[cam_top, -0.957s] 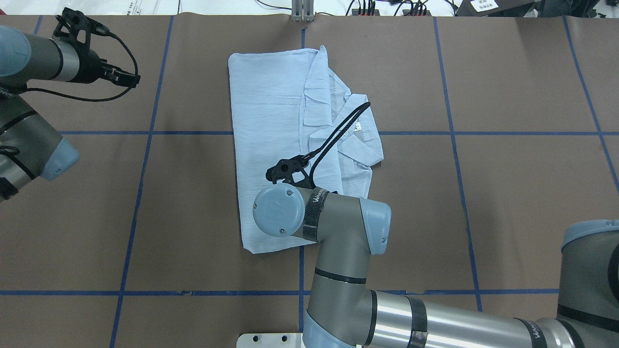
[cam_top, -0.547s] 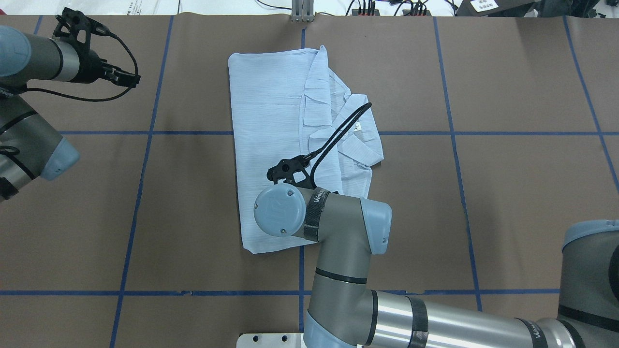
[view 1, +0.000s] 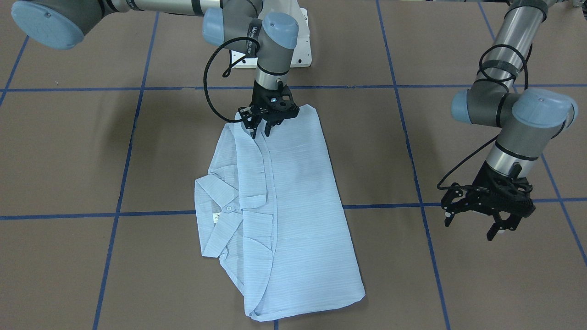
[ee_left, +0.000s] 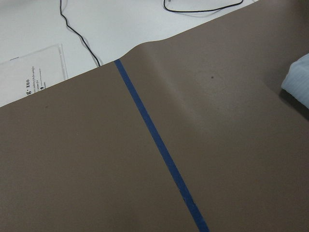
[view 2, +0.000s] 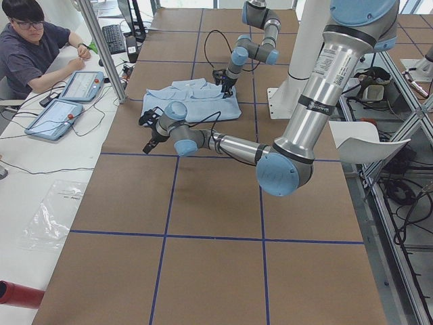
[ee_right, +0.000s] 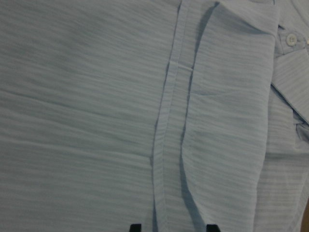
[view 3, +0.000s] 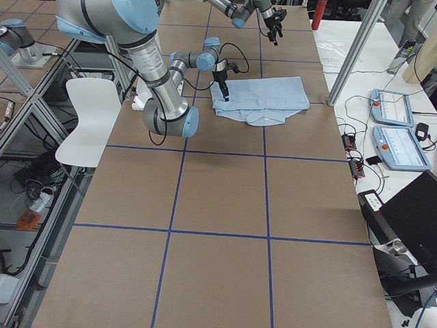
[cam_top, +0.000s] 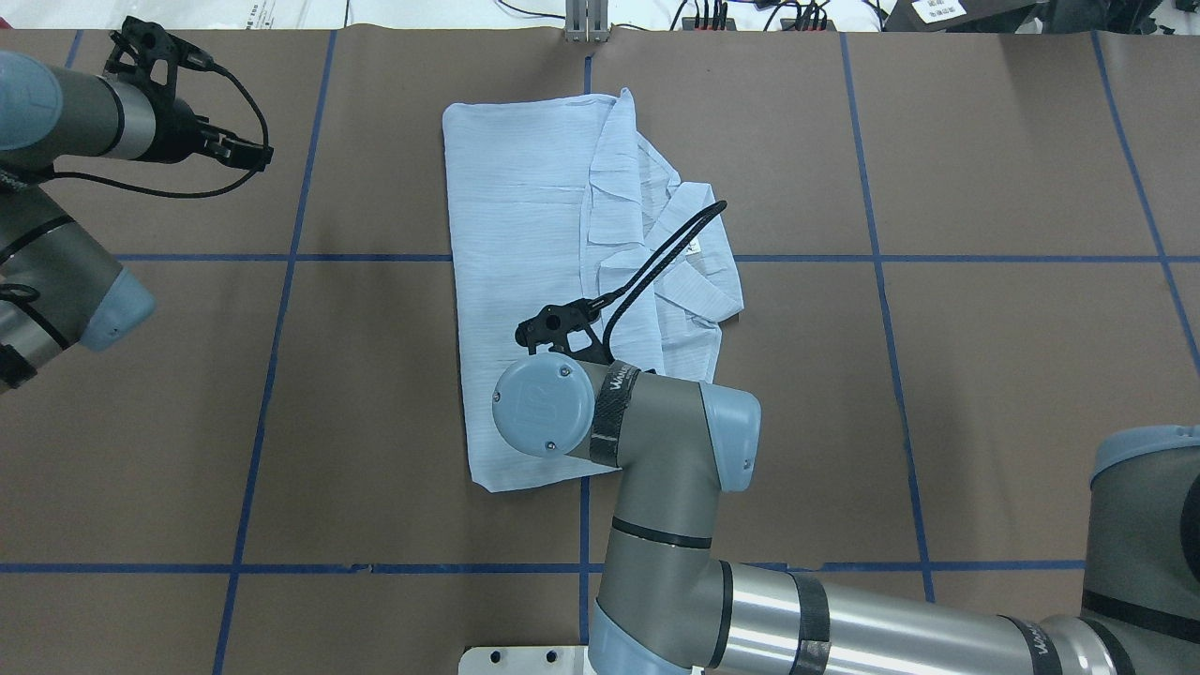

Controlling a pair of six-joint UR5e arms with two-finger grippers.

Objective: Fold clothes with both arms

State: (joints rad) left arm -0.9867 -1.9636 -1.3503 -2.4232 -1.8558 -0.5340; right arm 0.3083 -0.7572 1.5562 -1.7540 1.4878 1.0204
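Brown tabletop (cam_top: 984,375), shirt (cam_top: 520,206) long axis front-back, collar (cam_top: 701,272) twd robot's right, L fingers (view 1: 494,229) wide, R fingers (view 1: 253,129) parted

The table (cam_top: 994,394), covered in brown paper and marked into squares by blue tape lines (cam_top: 271,375), carries 1 folded pale-blue shirt (cam_top: 520,216) lying flat near its middle, collar (cam_top: 703,272) toward the robot's right.

Robot body, both arms.
Left arm (cam_top: 56,267) and right arm (cam_top: 661,441): silver-grey tubes, light-blue joint caps (cam_top: 542,405), black cables (cam_top: 667,248), black fingers (view 1: 490,233).
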